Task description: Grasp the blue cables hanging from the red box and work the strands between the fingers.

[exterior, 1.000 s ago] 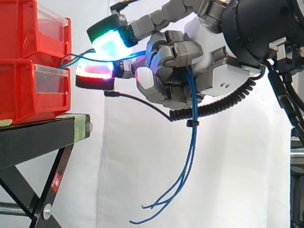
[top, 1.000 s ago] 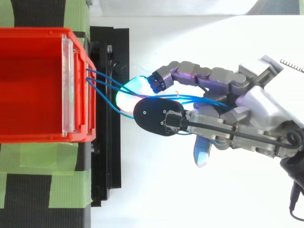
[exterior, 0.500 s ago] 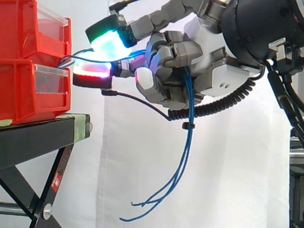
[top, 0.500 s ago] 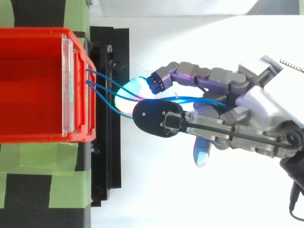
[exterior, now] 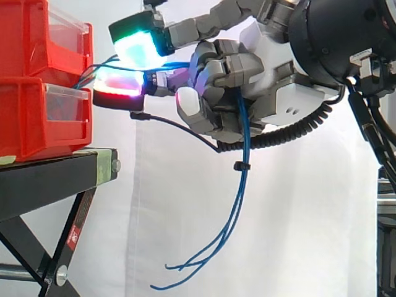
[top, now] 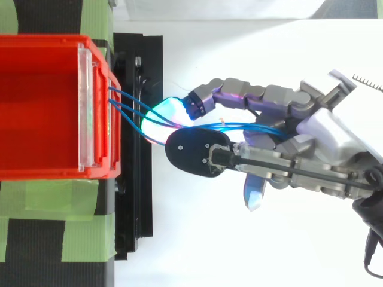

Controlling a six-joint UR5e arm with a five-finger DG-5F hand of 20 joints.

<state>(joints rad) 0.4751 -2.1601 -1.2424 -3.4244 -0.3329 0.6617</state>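
The hand [exterior: 250, 83] is seen in the side view entering from the right, with its palm turned toward the red box [top: 42, 40]. It is closed on the blue cables [exterior: 242, 139]: the strands are clamped where some fingers are curled against the palm, and they are also led between two longer fingers that are stretched toward the box. Of these, the upper fingertip [exterior: 137, 47] glows green and the lower fingertip [exterior: 117, 83] glows red and white, with the cables passing in the narrow gap between them. In the top view the strands are seen as thin blue arcs running from the fingers across the glowing pad to the front edge of the box, where they go in beside the clear front plate [top: 85, 107]. Below the curled fingers the bundle hangs down freely, is gathered by a small black tie [exterior: 237, 166], and is then spread into loose ends that curve to the left in front of the white curtain [exterior: 185, 216]. The box is stacked with a lower red bin [exterior: 31, 124] on a black stand [exterior: 49, 179], and strips of green tape [top: 54, 197] are seen beside it from above.
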